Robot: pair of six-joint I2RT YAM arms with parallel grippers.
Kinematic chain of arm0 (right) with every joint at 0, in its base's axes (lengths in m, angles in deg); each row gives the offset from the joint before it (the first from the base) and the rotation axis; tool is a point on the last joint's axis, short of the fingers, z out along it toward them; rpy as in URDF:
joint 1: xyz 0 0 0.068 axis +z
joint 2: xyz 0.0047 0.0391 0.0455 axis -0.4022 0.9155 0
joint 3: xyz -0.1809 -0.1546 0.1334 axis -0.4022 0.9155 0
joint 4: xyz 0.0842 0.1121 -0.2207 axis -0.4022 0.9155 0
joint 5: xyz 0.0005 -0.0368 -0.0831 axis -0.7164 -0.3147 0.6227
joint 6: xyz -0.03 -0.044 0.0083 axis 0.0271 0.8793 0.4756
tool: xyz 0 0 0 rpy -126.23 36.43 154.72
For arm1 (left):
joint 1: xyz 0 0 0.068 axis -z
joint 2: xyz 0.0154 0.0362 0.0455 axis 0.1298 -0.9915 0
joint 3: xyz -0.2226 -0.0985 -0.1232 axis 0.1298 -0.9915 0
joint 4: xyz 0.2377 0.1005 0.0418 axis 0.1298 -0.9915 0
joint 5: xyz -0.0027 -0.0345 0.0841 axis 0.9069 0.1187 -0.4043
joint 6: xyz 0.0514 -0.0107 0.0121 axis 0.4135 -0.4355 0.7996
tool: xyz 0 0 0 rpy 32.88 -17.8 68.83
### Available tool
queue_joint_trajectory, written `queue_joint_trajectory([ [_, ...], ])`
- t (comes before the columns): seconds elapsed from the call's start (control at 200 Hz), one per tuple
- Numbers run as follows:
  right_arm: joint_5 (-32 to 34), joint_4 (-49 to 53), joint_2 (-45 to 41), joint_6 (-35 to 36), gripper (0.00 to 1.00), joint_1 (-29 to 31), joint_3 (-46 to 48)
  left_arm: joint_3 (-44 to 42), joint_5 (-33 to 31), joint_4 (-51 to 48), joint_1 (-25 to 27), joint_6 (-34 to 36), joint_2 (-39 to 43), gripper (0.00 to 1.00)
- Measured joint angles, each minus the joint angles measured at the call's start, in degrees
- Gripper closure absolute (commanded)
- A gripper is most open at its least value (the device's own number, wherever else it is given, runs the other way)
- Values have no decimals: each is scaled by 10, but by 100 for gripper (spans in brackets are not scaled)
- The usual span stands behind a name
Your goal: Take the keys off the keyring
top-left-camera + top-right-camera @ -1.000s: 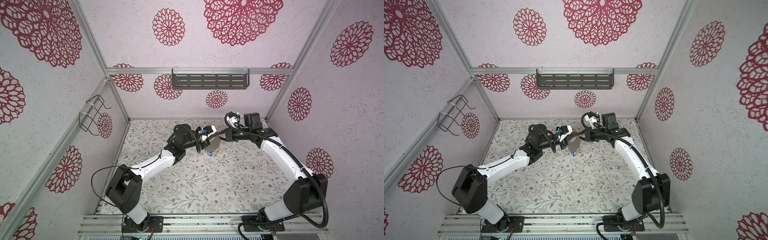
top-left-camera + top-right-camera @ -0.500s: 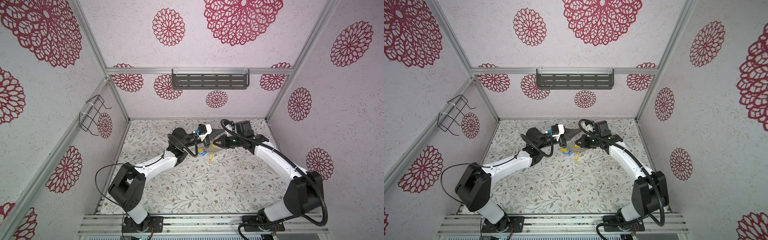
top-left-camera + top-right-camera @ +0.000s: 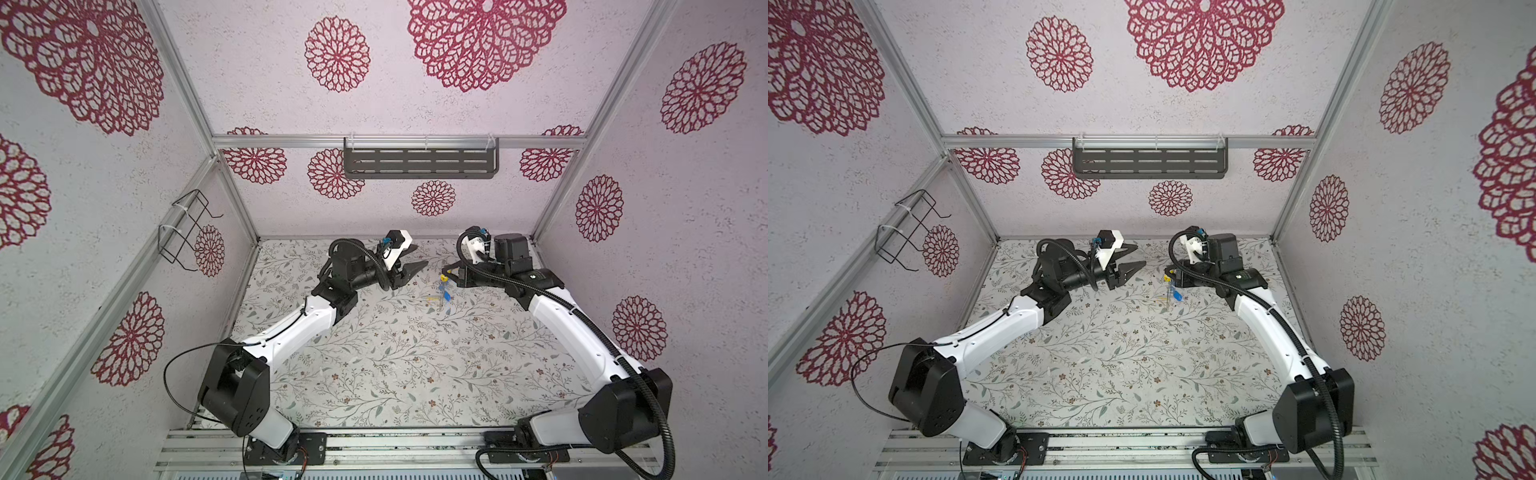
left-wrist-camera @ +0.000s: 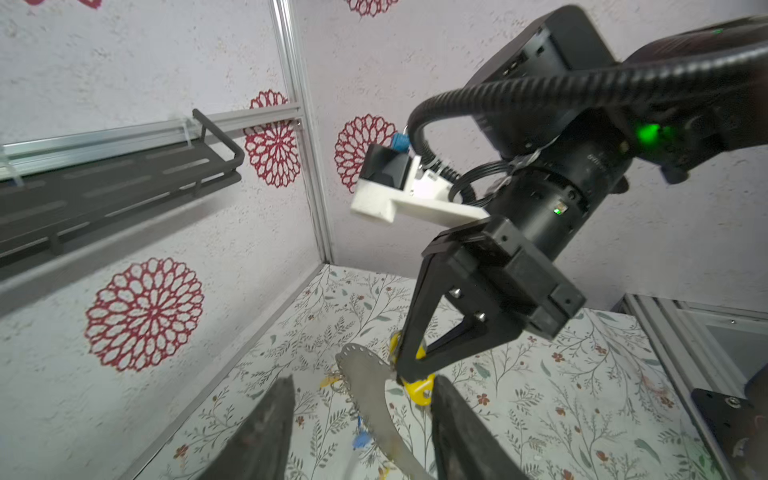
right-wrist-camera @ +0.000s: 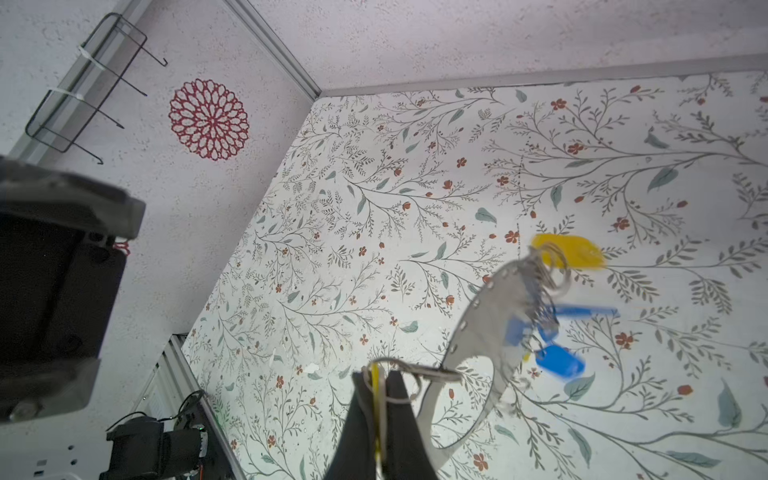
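My right gripper point(image 3: 446, 276) point(image 3: 1169, 274) is shut on a yellow key tag point(image 5: 376, 386), whose small ring links to the keyring point(image 5: 486, 316), a grey horseshoe plate hanging below it. In both top views the keyring point(image 3: 441, 297) shows edge-on well above the table. More keys hang from its rim: a yellow one point(image 5: 569, 251) and blue ones point(image 5: 559, 361). My left gripper point(image 3: 422, 256) point(image 3: 1140, 254) is open and empty, a short way left of the keyring. In the left wrist view its fingers point(image 4: 270, 432) frame the keyring point(image 4: 370, 395) and the held yellow tag point(image 4: 419, 390).
A dark slotted shelf point(image 3: 419, 164) hangs on the back wall and a black wire basket point(image 3: 187, 232) on the left wall. The floral table point(image 3: 395, 365) runs to the walls on three sides. The left arm's body point(image 5: 54, 291) fills one side of the right wrist view.
The left gripper has opened, let go and drawn back to the left. The right gripper has moved right with the keyring hanging from the yellow tag.
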Motion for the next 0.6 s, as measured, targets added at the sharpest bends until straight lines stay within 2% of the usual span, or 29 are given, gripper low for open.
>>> queue_joint_trajectory([
  [0.13,-23,6,-2,19,100,0,-15,45,14,-89,0,23,-3,41],
  [0.31,-60,42,-2,59,100,1,-51,50,31,-154,2,74,-8,41],
  [0.6,-30,112,-10,119,100,5,-63,111,57,-252,2,127,-43,41],
])
